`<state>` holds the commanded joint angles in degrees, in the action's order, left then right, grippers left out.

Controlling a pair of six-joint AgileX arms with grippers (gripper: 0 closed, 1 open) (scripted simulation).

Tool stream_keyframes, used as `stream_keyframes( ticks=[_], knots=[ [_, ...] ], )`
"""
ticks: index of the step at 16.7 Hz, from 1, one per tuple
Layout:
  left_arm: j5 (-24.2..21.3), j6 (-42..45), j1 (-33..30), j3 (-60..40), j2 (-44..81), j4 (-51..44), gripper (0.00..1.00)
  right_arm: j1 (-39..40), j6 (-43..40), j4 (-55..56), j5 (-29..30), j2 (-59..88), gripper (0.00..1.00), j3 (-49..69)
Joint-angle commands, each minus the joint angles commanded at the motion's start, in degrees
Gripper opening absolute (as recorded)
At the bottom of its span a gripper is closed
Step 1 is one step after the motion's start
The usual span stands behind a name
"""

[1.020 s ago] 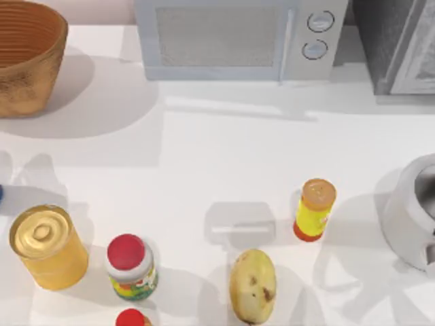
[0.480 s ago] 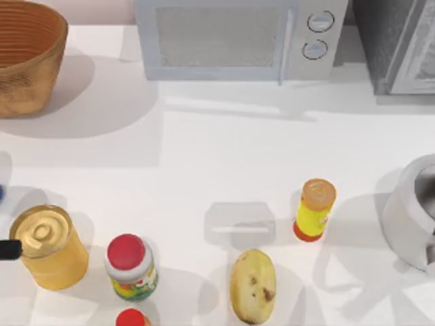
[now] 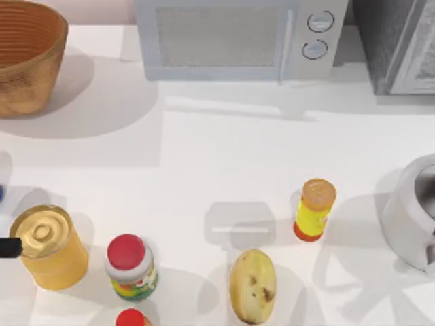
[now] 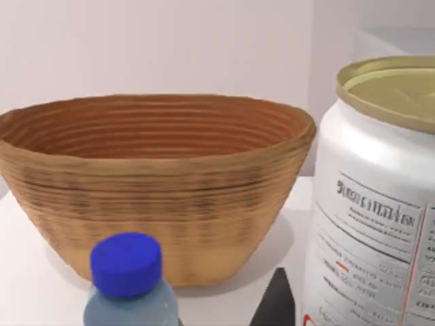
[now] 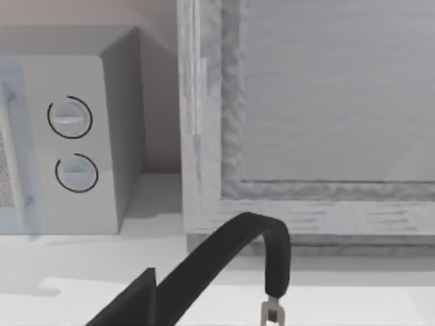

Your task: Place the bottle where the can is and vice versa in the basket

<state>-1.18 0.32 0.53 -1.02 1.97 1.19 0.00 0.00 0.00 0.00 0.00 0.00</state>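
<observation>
The brown wicker basket [image 3: 27, 58] stands at the table's far left corner, and it also rises wide behind the other things in the left wrist view [image 4: 156, 170]. In that view the bottle [image 4: 126, 272], with a blue cap and pale body, stands close in front of the basket. The white can [image 4: 380, 204] with a dull golden top stands beside it, very near the camera. A sliver of the bottle [image 3: 1, 194] shows at the top view's left edge. My left gripper [image 3: 7, 248] reaches in from that edge, beside the big golden can [image 3: 47, 248]. My right gripper [image 5: 132, 302] is parked off towards the front right.
A red-capped jar [image 3: 129, 268], a second red cap [image 3: 131, 318], a potato [image 3: 253, 285] and a yellow bottle with orange cap [image 3: 314, 209] stand along the front. A microwave [image 3: 238, 37] lines the back. A grey appliance [image 3: 414, 214] sits at the right, with its black handle [image 5: 258, 238] close by.
A dark tip of my left gripper came in at the top view's left edge beside the golden can a second ago. It has held still over the last half second.
</observation>
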Motion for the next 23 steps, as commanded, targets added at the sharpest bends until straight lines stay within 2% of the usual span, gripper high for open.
stream_keyframes(
  ticks=[3, 7, 11, 17, 20, 23],
  knots=[
    [-4.7, 0.7, 0.7, -4.4, 7.1, 4.9, 0.00, 0.0, 0.0, 0.0, 0.0, 0.0, 1.00, 0.0],
    [-15.6, 1.8, -0.2, -14.9, 24.8, 15.7, 0.00, 0.0, 0.0, 0.0, 0.0, 0.0, 1.00, 0.0],
    [-29.2, 2.8, -4.3, -29.1, 49.2, 29.3, 0.00, 0.0, 0.0, 0.0, 0.0, 0.0, 1.00, 0.0],
    [-49.5, 3.3, -13.5, -50.0, 89.9, 50.8, 0.00, 0.0, 0.0, 0.0, 0.0, 0.0, 1.00, 0.0],
    [-58.0, 3.1, -17.7, -57.6, 108.8, 60.7, 0.00, 0.0, 0.0, 0.0, 0.0, 0.0, 1.00, 0.0],
    [-64.5, 2.6, -20.7, -62.3, 124.6, 68.8, 0.00, 0.0, 0.0, 0.0, 0.0, 0.0, 1.00, 0.0]
  ],
)
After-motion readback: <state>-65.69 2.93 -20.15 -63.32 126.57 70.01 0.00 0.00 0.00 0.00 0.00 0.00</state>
